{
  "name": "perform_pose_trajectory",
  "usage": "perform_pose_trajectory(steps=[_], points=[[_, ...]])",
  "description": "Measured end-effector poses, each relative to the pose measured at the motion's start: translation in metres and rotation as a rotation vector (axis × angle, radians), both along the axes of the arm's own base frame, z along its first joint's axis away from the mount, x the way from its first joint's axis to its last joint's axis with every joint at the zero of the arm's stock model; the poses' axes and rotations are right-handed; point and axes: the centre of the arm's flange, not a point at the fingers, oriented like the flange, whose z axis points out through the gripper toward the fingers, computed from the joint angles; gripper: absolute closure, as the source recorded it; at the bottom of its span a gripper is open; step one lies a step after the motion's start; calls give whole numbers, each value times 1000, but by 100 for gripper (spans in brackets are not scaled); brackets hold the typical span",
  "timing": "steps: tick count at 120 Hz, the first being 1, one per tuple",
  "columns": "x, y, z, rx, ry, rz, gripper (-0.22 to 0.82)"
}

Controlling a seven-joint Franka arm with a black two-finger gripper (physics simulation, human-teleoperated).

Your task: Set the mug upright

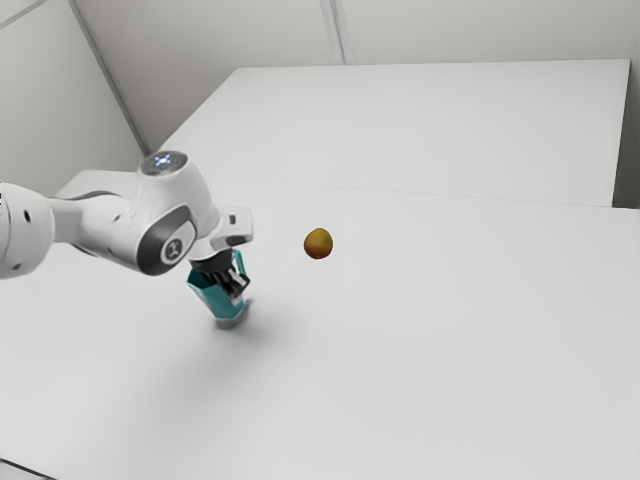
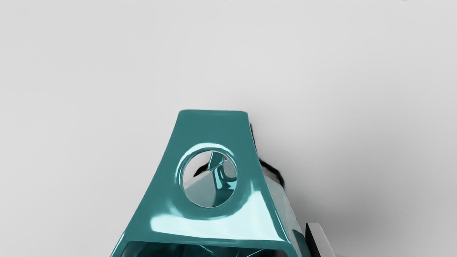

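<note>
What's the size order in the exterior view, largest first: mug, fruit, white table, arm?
1. White table
2. Arm
3. Mug, partly covered, yet its visible part still outsizes the fruit
4. Fruit

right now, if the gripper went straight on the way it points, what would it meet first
Probably the mug; it's right under the gripper.
</note>
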Motion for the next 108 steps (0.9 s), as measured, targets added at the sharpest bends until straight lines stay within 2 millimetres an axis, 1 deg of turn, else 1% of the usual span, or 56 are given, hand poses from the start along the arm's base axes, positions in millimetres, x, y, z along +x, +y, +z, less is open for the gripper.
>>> perform_pose_trajectory(steps=[16,40,46,80,93,108], points=[[-2,-1,-9,-12,-10,32,77],[-3,-1,-12,-23,-26,66,77],[-3,-1,-12,-25,-28,73,75],[-2,1,-12,-36,-39,96,55],[-2,2,-11,-36,-42,100,43],[-2,4,-8,-34,-46,102,33]])
